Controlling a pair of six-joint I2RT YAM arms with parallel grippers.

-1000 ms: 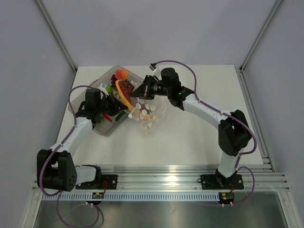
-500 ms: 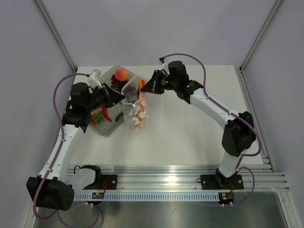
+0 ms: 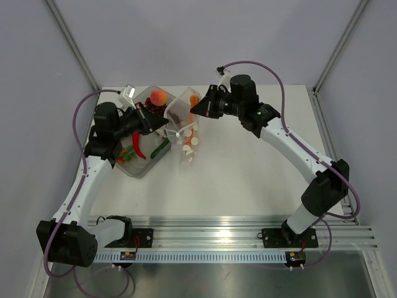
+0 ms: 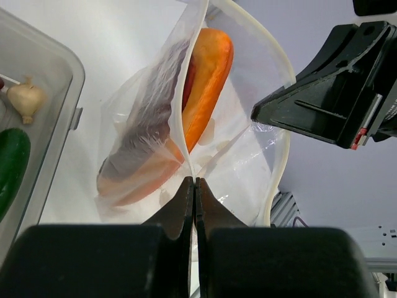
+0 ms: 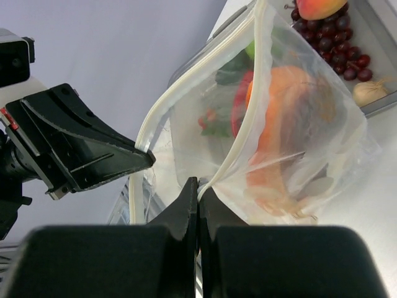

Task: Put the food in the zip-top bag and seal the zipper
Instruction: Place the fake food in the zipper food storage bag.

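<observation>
Left gripper pinches the zip-top bag's left rim.

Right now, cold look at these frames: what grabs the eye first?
The zip-top bag at the table's middle rear, its mouth pulled open between the left gripper and the right gripper, each pinched shut on one rim. Inside it shows the orange-red fruit wedge. Just left of it, the clear tray holds the peach, red chili and cucumber.
</observation>
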